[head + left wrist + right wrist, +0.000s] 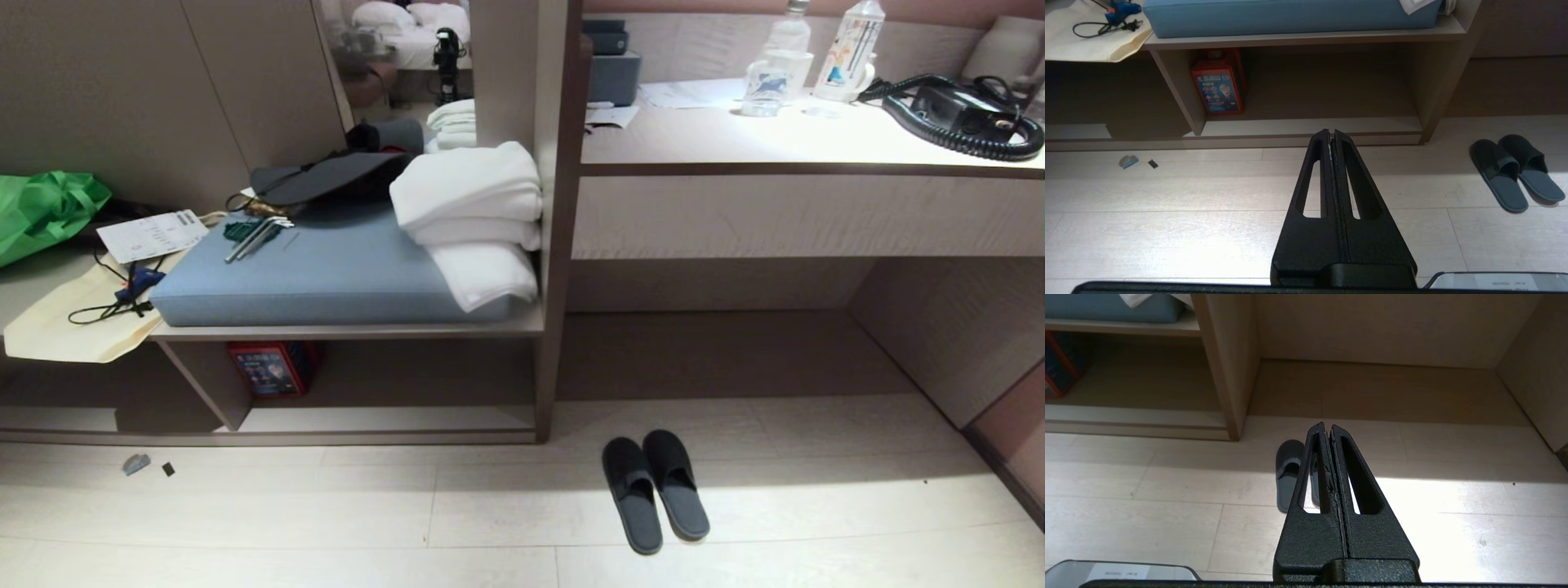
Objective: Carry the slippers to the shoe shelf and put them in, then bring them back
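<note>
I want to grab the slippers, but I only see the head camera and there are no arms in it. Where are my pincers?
Observer: Your right pincer hangs above the floor, aimed at the slippers, which it partly hides in its wrist view. It is not touching them.
Operator: Is it open?
Observer: No, it is shut and holds nothing.
Operator: And the left one?
Observer: The left pincer is shut too. It points at the base board of the shoe shelf, and the slippers lie off to its side.
</note>
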### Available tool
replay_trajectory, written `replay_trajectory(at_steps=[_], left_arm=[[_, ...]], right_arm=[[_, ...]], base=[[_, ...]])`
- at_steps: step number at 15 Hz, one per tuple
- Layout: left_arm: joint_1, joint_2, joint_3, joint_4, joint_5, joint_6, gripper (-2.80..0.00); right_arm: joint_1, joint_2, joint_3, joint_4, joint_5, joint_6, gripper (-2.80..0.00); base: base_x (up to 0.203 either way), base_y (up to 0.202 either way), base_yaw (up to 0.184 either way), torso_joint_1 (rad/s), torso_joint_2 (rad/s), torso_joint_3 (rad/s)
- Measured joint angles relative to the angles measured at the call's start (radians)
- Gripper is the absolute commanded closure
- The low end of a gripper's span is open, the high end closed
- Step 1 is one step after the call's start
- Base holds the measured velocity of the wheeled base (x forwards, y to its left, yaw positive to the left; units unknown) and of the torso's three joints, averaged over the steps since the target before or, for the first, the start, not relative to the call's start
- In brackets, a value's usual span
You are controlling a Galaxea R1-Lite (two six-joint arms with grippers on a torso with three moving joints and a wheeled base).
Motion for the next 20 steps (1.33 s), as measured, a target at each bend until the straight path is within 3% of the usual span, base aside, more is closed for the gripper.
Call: replay_trajectory(at_steps=[10,20], left_arm=[[0.000,0.000,0.000,0.001,0.001,-0.008,0.00],[0.000,0.000,0.000,0.002,0.001,-0.008,0.00]], right_arm=[[0.000,0.000,0.000,0.000,0.000,0.000,0.00],[0.000,0.000,0.000,0.001,-0.002,0.003,0.00]], base=[[0.000,0.000,0.000,0.002,0.00,0.196],[0.001,0.006,-0.001,0.002,0.00,0.016]])
